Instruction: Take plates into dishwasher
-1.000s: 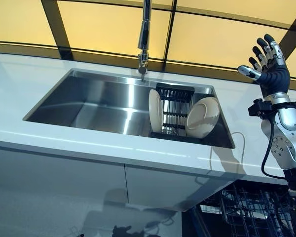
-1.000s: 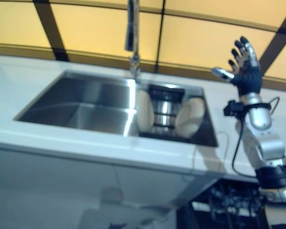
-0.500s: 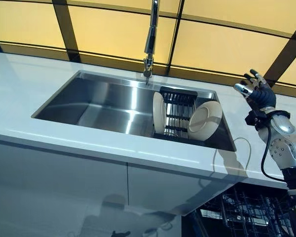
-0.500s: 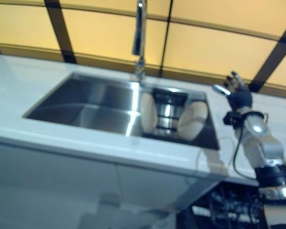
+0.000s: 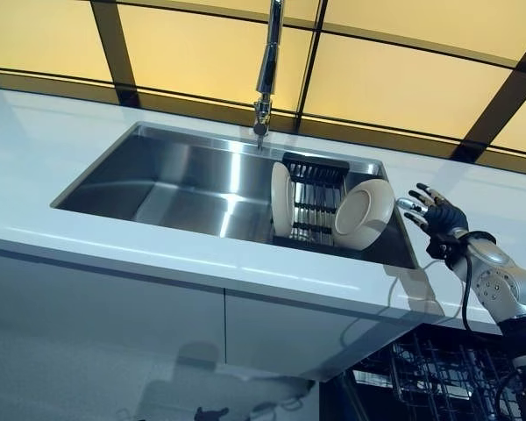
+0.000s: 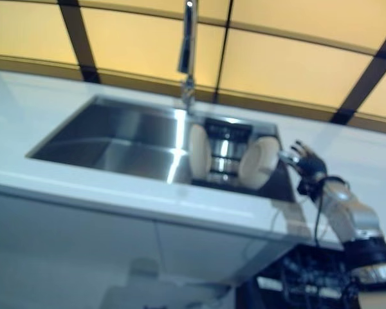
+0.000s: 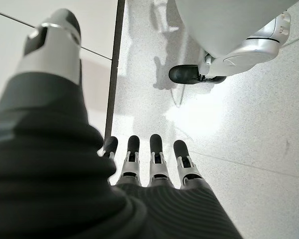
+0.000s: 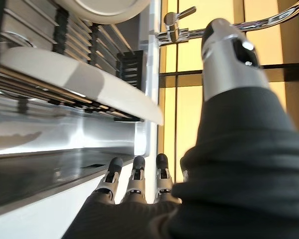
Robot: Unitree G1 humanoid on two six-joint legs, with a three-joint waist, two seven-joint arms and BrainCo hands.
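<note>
Currently the reach step: the right robot hand, fingers released and empty, hovers beside the stainless-steel sink; next, grasp the nearer cream round plate.

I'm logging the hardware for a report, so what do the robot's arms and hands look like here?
The right arm is silver-grey with rounded segments and a black cable looping beside the forearm. The right hand wears a dark ribbed cover over its back and wrist, with silver, dark-tipped fingers and a silver thumb. The left hand looks the same: dark ribbed cover, silver fingers, dark tips.
</note>
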